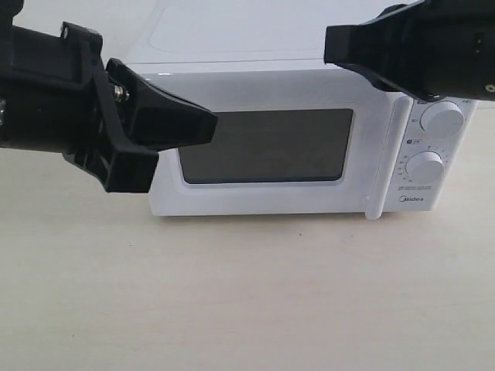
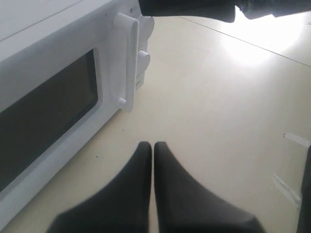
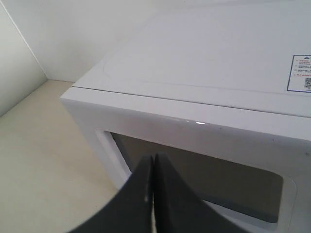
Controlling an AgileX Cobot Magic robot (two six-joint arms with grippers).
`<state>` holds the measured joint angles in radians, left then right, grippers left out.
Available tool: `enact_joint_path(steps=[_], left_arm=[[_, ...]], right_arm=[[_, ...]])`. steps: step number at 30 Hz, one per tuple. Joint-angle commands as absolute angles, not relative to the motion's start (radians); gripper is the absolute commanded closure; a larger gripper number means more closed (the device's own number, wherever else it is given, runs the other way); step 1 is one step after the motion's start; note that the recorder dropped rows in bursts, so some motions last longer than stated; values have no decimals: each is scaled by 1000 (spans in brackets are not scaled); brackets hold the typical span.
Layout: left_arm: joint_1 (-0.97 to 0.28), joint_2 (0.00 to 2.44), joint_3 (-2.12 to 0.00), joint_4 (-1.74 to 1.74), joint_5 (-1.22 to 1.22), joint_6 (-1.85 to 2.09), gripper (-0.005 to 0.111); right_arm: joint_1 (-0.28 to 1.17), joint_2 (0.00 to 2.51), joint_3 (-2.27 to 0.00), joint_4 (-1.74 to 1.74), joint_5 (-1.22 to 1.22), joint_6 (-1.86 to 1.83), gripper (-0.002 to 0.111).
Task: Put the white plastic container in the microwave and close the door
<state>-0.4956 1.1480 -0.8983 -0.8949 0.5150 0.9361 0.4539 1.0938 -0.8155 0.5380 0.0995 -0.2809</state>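
White door (image 1: 263, 147) is shut, container nowhere in sight, maybe inside. Right gripper (image 3: 152, 165) and left gripper (image 2: 153, 149) are both pinched closed, empty. The upright handle (image 1: 389, 154) sits nearer the right one.

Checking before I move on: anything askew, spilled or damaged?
Nothing stands out. The white Midea countertop microwave sits level, its dark-windowed door flush shut; no spill on the beige tabletop. The white plastic container is nowhere in view.

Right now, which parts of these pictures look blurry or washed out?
Exterior view: the left gripper looms dark and soft-edged, the microwave sharp. Left wrist view: glare whitens the table. Right wrist view: the right gripper is blurred.
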Motion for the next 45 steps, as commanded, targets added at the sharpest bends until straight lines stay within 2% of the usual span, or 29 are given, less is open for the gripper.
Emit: enact_joint_path(steps=[1,17,27,34,45], left_arm=[[-498,1141,-894,-909,516,929,103],[-498,1133,-894,-906,516,931,103],[-487,832,-893,-871,500,933,103],[-303,590,-810,-834,497,883,103],[12,148,-477,-789,412,729,103]], right_arm=[[448,1087,-808,540,103,-291,108],[448,1087,-808,539,101,-291,108],[448,1087,-808,539,101,-291,108],[448,1087,-808,539,101,-291,108],[448,1087,-808,539,99,-291,108]])
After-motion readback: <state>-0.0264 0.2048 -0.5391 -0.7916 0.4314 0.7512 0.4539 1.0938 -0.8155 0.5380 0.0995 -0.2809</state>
